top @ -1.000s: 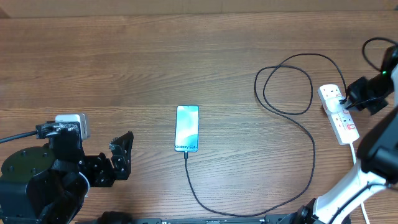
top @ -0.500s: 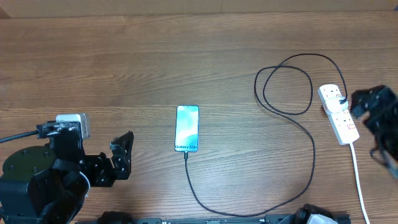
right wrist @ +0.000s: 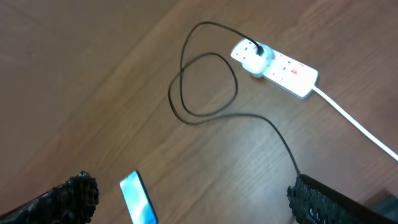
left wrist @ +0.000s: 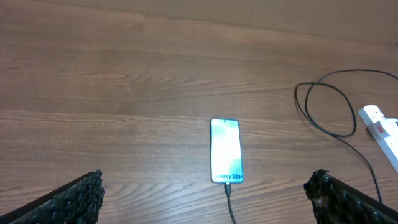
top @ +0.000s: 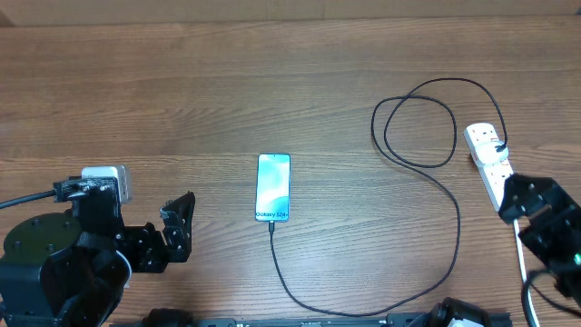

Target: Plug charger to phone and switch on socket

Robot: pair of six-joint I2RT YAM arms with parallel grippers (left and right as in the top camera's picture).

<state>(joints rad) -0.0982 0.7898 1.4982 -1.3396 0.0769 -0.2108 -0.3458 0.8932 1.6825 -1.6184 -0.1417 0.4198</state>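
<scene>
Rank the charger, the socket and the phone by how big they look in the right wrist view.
1. charger: its loops sprawl across much of the picture.
2. socket: clearly longer than the visible part of the phone.
3. phone: smallest, but the bottom edge cuts it off, so only its visible part is ranked.

Matte black arms [top: 64,263]; textured black fingers [left wrist: 74,200]; white module [top: 107,182] on left.

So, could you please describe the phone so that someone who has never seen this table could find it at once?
Look to the middle of the wooden table. The phone lies flat there, screen up. It alone is a slim rectangle with a blue-and-white screen, and the black cable meets its near end.
</scene>
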